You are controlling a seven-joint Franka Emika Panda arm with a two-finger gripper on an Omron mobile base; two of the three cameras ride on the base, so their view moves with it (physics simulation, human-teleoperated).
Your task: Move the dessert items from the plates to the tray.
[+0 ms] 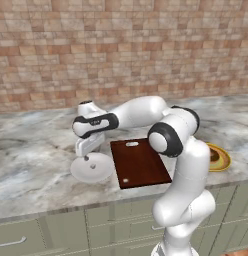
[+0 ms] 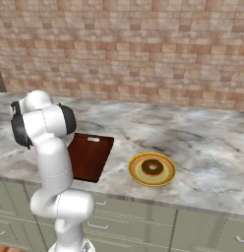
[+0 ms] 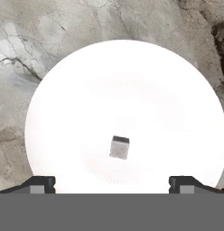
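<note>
Item: tray, dark reddish-brown rectangular board with a pale slot at its far end; lies flat on the marble counter and serves as landmark for all entries below.

Item: white plate, round, plain; sits on the counter just beside the tray's left long edge, apparently not touching it.

Item: white morsel, tiny, cube-like, greyish in the hand view with a darker top edge; rests near the middle of the white plate, so left of the tray.

Item: gripper, two-finger, on a white arm reaching leftward over the tray's far left corner; hangs above the white plate, pointing down. Jaws spread fully wide, holding nothing. In the hand view the two dark fingertips stand at opposite lower corners; the morsel lies between them in line, slightly nearer the centre of the gap, and farther along the view, clear of both tips.

Item: yellow-rimmed plate, greenish centre; on the counter to the tray's right, well apart from it.

Item: doughnut, brown ring; lies centred on the yellow-rimmed plate.
</note>
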